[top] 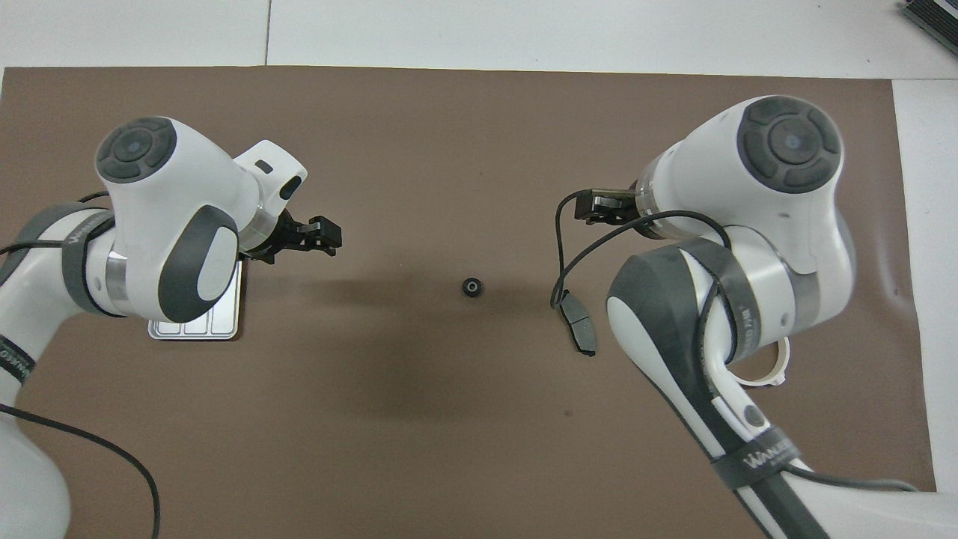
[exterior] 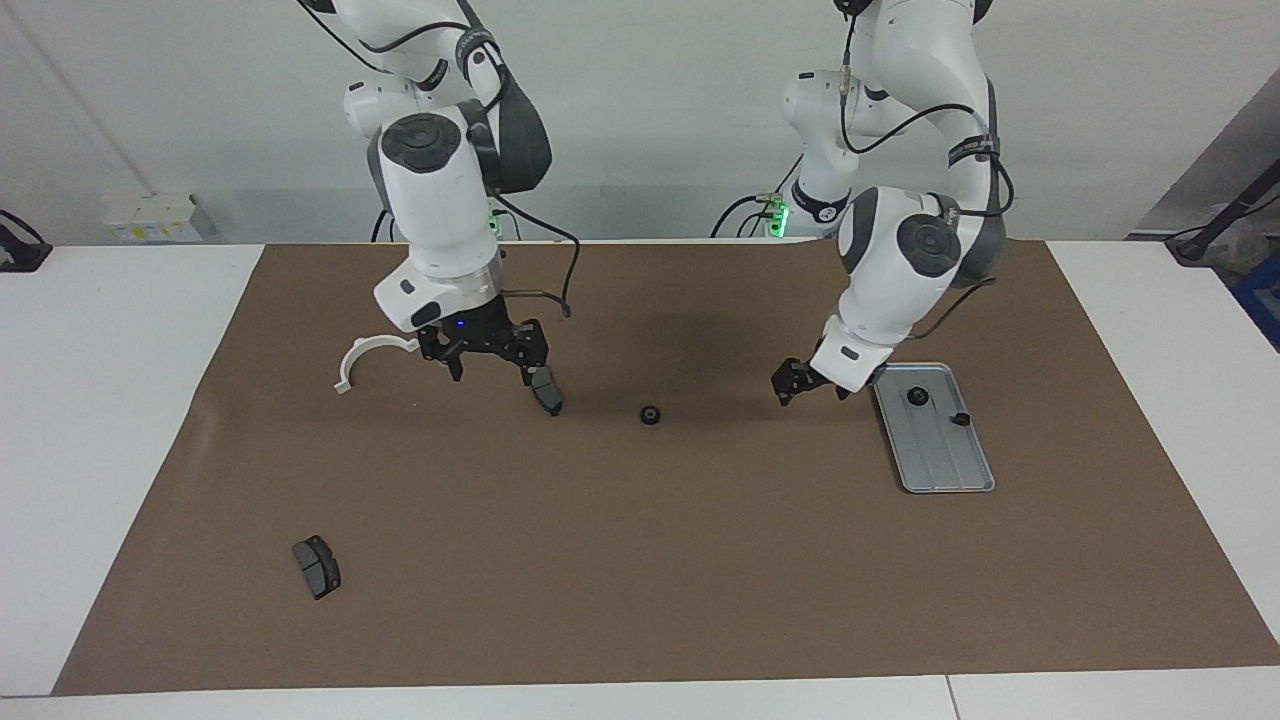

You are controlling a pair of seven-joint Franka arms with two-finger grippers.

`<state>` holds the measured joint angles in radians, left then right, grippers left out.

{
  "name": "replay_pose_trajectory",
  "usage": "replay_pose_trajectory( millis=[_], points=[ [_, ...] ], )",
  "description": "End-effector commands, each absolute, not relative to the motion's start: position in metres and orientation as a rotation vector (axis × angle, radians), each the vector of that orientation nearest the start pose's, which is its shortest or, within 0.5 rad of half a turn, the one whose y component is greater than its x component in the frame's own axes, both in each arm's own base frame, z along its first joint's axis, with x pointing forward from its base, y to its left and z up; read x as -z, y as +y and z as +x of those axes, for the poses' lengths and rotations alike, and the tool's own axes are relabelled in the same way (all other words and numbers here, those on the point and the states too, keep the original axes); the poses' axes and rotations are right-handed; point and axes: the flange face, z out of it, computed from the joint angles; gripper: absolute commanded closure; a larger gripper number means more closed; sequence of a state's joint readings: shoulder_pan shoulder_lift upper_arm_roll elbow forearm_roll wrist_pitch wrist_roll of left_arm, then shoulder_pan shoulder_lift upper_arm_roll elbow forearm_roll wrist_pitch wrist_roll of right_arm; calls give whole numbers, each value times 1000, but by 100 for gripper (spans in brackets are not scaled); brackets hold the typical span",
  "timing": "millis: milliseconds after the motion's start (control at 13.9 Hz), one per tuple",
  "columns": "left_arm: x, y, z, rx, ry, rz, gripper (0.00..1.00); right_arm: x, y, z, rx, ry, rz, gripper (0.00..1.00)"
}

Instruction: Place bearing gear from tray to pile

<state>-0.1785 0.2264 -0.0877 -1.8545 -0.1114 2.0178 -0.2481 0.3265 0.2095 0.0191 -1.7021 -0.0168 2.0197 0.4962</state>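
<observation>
The silver tray (exterior: 940, 455) lies at the left arm's end of the mat, with two small black parts (exterior: 915, 396) on it. In the overhead view the tray (top: 194, 328) is mostly hidden under the left arm. A small black bearing gear (exterior: 651, 414) (top: 472, 287) lies alone on the mat mid-table. My left gripper (exterior: 789, 384) (top: 330, 235) is open and empty, low over the mat beside the tray. My right gripper (exterior: 492, 376) is open high over the mat, between a white half-ring bracket (exterior: 365, 356) (top: 771, 372) and a dark brake pad (exterior: 547, 393) (top: 581, 323) lying below it.
A second dark brake pad (exterior: 317, 566) lies apart, farther from the robots, at the right arm's end of the mat. The brown mat (exterior: 640, 580) covers most of the white table.
</observation>
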Motion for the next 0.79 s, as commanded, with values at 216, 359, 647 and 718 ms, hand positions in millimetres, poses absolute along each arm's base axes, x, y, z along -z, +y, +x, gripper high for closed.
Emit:
replay_pose_trajectory(
  millis=[216,359,647,718],
  points=[
    [-386,-83,575,-193,12,-3144,0,-442,301,601,188,262,-3085,0],
    [-385,-62,581,-120,4,-3107,0,-430,319,602,238,279,-3071,0],
    [-370,-22,579,34,-39,-3107,0,-393,372,601,203,282,-3083,0],
    [-363,-17,577,71,-48,-3109,0,-382,391,600,207,286,-3085,0]
  ],
)
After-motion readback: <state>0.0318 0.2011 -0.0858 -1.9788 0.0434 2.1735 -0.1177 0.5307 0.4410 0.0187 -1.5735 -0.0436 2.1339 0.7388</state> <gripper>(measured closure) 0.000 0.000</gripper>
